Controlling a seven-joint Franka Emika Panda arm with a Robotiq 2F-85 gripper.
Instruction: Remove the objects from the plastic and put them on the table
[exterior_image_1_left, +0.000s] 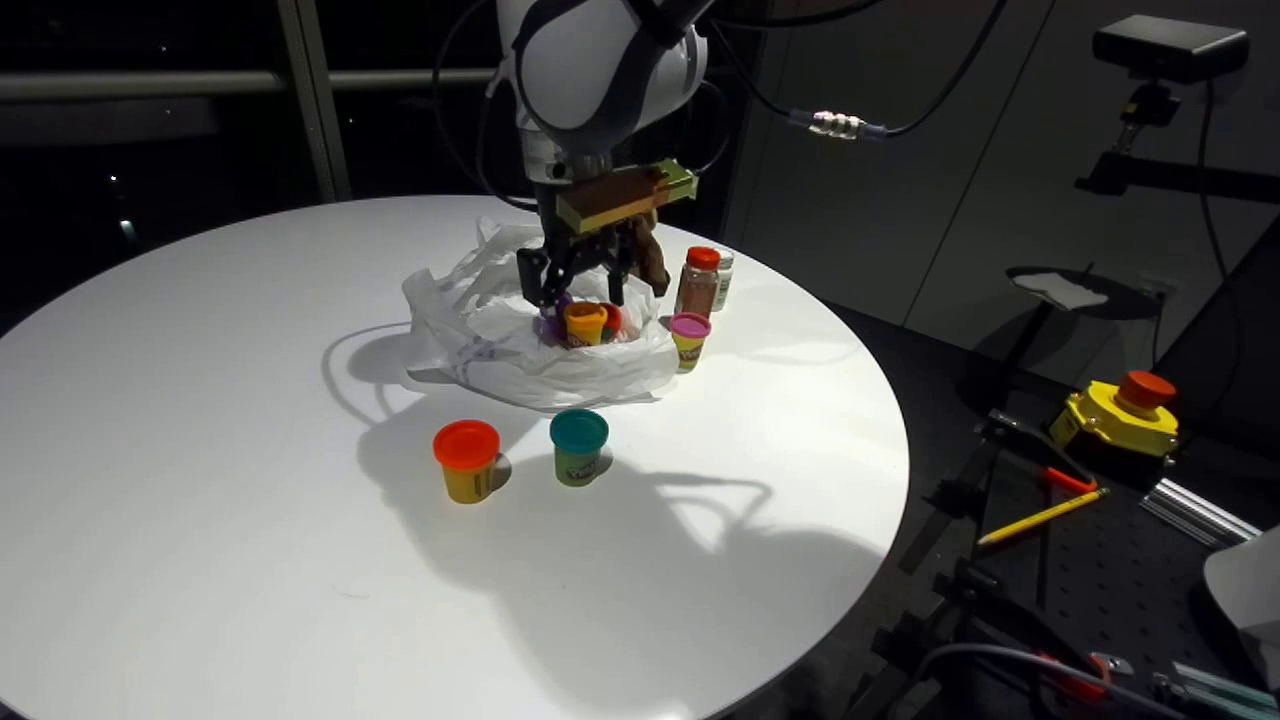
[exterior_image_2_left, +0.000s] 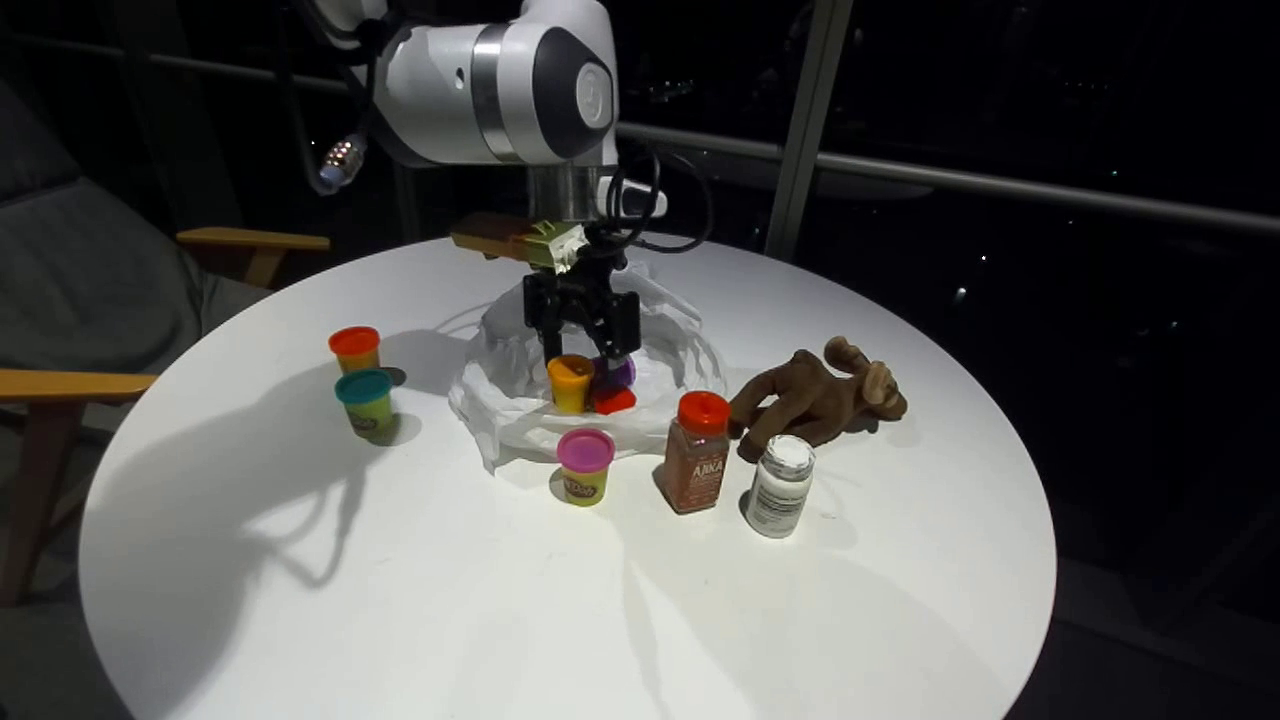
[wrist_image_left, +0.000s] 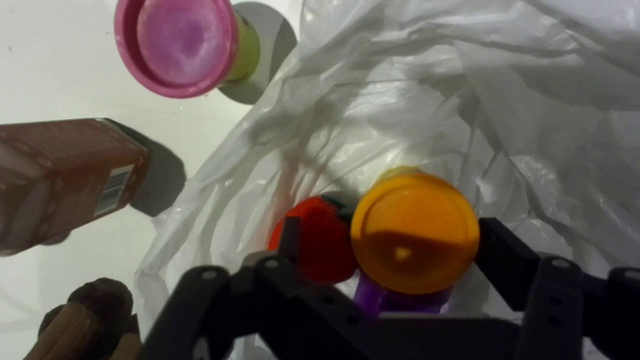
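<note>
Red-lidded tub (exterior_image_1_left: 466, 462): upright on the desk (exterior_image_1_left: 250, 560), clear of the plastic bag (exterior_image_1_left: 500, 375), so presumably done.
Teal-lidded tub (exterior_image_1_left: 578, 447): upright near it, a gap between, likely so that neither gets knocked.
Pink-lidded tub (exterior_image_1_left: 689, 343): upright, just outside the bag's rim.
Plastic bag: slumped into a low ring, its middle exposed, which suits reaching in from above; folds may hide more items.
Orange-lidded tub (wrist_image_left: 415, 215): inside the bag, lid up, probably the next pick; what its base rests on cannot be told.
Red object (wrist_image_left: 320, 250): in the bag beside the orange lid, partly covered; tub or something else, unclear.
Purple item (wrist_image_left: 380, 298): in the bag, mostly hidden in the wrist view.
End effector (wrist_image_left: 387, 237): spread, pointing down, gripping nothing; its fingers (wrist_image_left: 505, 260) flank the orange lid, presumably lining up a pinch. One sits at the lid's edge, contact unclear; the other overhangs the red object.
Spice jar (exterior_image_1_left: 697, 288): upright outside the bag; its cap is cut off in the wrist view.
White bottle (exterior_image_1_left: 724, 280): upright, partly behind the jar; print too small to read.
Brown figure (exterior_image_2_left: 820, 405): lying on the desk, perhaps unable to stand; in an exterior view only part of the figure (exterior_image_1_left: 652, 262) shows.
Arm (exterior_image_1_left: 610, 85): cut off at the top in both exterior views.
</note>
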